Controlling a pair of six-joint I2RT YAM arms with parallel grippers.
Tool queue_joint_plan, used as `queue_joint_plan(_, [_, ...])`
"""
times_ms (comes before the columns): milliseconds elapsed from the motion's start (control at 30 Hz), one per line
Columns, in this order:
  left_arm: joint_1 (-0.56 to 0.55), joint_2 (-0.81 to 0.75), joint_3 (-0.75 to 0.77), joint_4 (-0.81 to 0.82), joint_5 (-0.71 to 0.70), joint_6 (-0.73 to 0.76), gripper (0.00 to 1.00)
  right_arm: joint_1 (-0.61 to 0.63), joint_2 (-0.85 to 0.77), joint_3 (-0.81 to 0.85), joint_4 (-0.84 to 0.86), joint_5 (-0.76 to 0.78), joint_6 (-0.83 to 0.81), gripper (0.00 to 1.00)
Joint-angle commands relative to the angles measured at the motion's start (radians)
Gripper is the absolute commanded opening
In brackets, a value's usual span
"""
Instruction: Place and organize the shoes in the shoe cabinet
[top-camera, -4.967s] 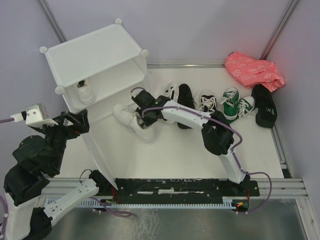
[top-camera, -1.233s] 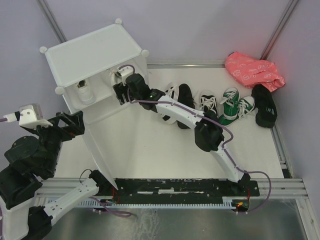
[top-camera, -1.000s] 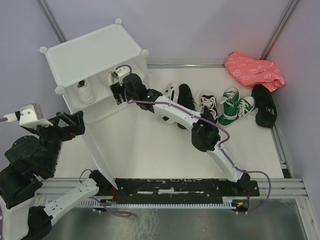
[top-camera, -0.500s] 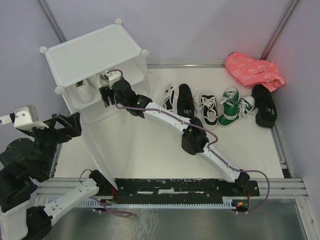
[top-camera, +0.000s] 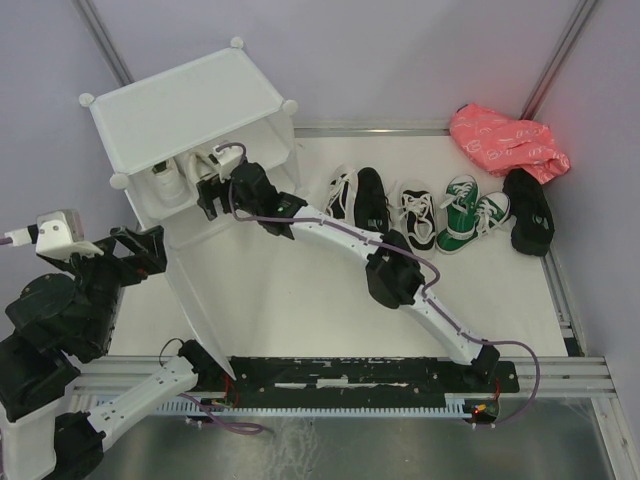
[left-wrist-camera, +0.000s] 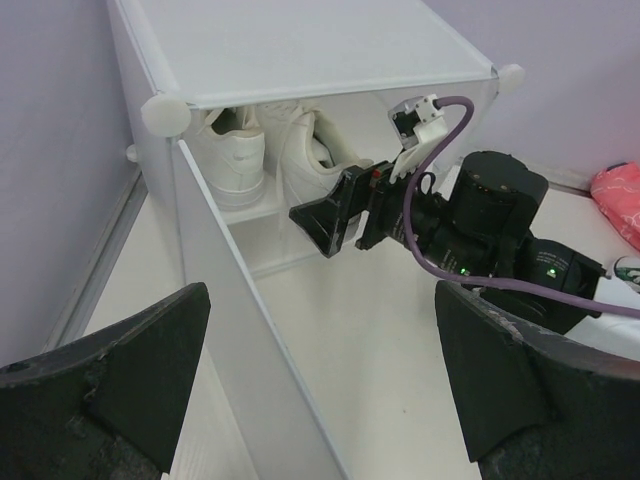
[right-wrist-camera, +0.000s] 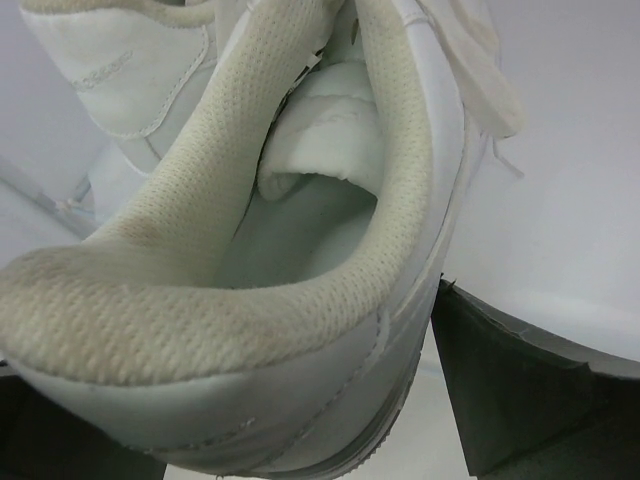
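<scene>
The white shoe cabinet (top-camera: 185, 110) stands at the back left, its door panel (top-camera: 195, 300) swung open toward me. Two white sneakers (left-wrist-camera: 235, 160) (left-wrist-camera: 310, 150) sit side by side on its inner shelf. My right gripper (top-camera: 207, 190) reaches into the opening, open, its jaws on either side of the right sneaker's heel (right-wrist-camera: 250, 300), which fills the right wrist view. My left gripper (left-wrist-camera: 320, 400) is wide open by the door's edge (left-wrist-camera: 240, 330), holding nothing. Black-and-white sneakers (top-camera: 360, 198), green sneakers (top-camera: 462, 207) and plain black shoes (top-camera: 528, 208) lie in a row on the table.
A pink bag (top-camera: 508, 140) lies at the back right corner. Another black sneaker with white laces (top-camera: 415, 215) rests between the black and green pairs. A metal rail (top-camera: 565, 290) borders the table's right side.
My right arm has stretched further left into the cabinet with the white sneaker, which now rests beside the first one, and its jaws have spread wider. The left arm shifted slightly.
</scene>
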Motion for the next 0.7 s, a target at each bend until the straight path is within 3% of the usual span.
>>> queue_joint_plan(0, [0.001, 0.019, -0.007, 0.047, -0.019, -0.013, 1.0, 0.018, -0.222, -0.166, 0.114, -0.117, -0.031, 0.99])
queue_joint_plan(200, [0.001, 0.031, -0.018, 0.073, -0.04, -0.014, 0.99, -0.008, -0.382, -0.361, 0.127, -0.221, -0.051, 0.99])
queue_joint_plan(333, [0.001, 0.047, -0.017, 0.074, -0.045, -0.028, 0.99, -0.007, -0.396, -0.368, 0.126, -0.224, -0.058, 0.99])
queue_joint_plan(500, [0.001, 0.062, -0.017, 0.078, -0.024, -0.064, 1.0, -0.005, -0.22, -0.157, 0.072, -0.082, -0.013, 0.99])
queue_joint_plan(667, [0.001, 0.073, -0.011, 0.07, 0.0, -0.1, 1.0, -0.006, 0.039, 0.211, 0.028, 0.025, 0.021, 0.99])
